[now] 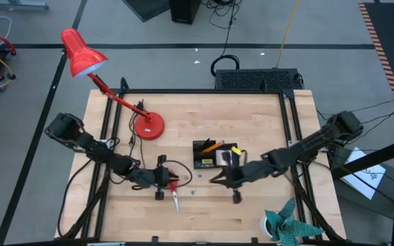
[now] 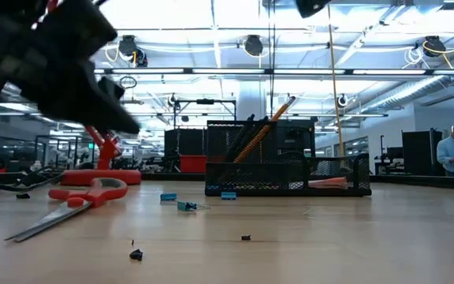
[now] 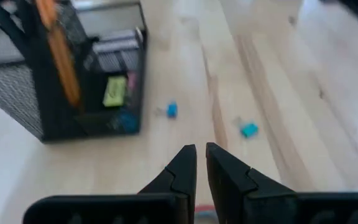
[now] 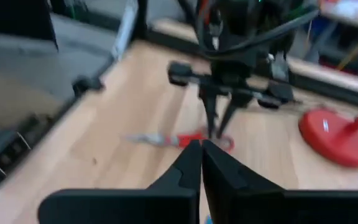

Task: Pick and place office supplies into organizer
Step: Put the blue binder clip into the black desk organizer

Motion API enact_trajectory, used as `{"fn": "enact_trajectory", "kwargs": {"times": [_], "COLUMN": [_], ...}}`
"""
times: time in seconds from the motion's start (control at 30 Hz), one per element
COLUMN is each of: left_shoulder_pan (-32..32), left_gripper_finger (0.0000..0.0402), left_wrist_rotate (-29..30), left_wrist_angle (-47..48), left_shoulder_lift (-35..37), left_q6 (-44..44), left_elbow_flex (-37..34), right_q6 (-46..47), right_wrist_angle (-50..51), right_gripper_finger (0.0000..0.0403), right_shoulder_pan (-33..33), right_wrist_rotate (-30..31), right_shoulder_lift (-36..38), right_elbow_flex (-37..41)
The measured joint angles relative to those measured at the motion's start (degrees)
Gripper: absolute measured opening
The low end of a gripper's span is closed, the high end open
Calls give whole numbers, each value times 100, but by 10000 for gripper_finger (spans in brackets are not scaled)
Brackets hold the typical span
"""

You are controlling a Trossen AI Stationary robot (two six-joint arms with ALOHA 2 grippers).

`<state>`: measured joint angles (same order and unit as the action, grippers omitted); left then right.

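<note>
Two grippers: left gripper (image 1: 172, 179) jaws nearly closed above scissors (image 1: 175, 198); right gripper (image 1: 215, 180) jaws shut, empty, at organizer's (image 1: 214, 154) 6 o'clock.

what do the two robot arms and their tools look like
Both arms are dark, jointed links with black cables running along them. The left tool and the right tool each end in two matte black, wedge-shaped fingers on a black crossbar. No markings are visible.

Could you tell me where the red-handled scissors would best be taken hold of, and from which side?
Probably from straight above, at the neck where the red handles meet the blades: the scissors lie flat on the table with bare wood either side, and that narrow spot suits a claw better than the wide loops.
</note>
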<state>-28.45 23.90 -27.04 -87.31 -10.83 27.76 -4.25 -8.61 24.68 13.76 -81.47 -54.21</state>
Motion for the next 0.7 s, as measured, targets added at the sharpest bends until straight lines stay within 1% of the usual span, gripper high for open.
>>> {"fn": "enact_trajectory", "kwargs": {"times": [0.07,0.1,0.2,0.3,0.33,0.4,0.47,0.57,0.7], "left_shoulder_pan": [20,23,22,-37,-110,-295,-524,-787,-1007], "left_gripper_finger": [47,47,47,47,47,47,47,47,47], "left_wrist_rotate": [79,95,100,162,308,540,714,1018,1759], "left_wrist_angle": [53,38,323,907,1187,1653,2041,2007,2093], "left_shoulder_lift": [258,366,592,576,515,272,52,-412,-1055], "left_q6": [-67,-132,-589,-1080,-1131,-1229,-1231,-1452,-2218], "left_elbow_flex": [1,9,185,658,863,1306,1620,2016,2195], "right_q6": [-7,-6,114,320,328,312,344,291,108], "right_wrist_angle": [-685,-989,-1802,-2238,-2375,-2420,-2458,-2364,-2195], "right_gripper_finger": [6,6,1,2,1,1,1,1,1], "right_shoulder_pan": [91,128,180,169,169,171,192,288,441], "right_wrist_rotate": [74,214,853,1461,1523,1461,1441,1339,1316], "right_shoulder_lift": [291,450,952,1446,1579,1820,1994,2221,2314], "right_elbow_flex": [484,742,1455,2031,2198,2442,2529,2588,2588]}}
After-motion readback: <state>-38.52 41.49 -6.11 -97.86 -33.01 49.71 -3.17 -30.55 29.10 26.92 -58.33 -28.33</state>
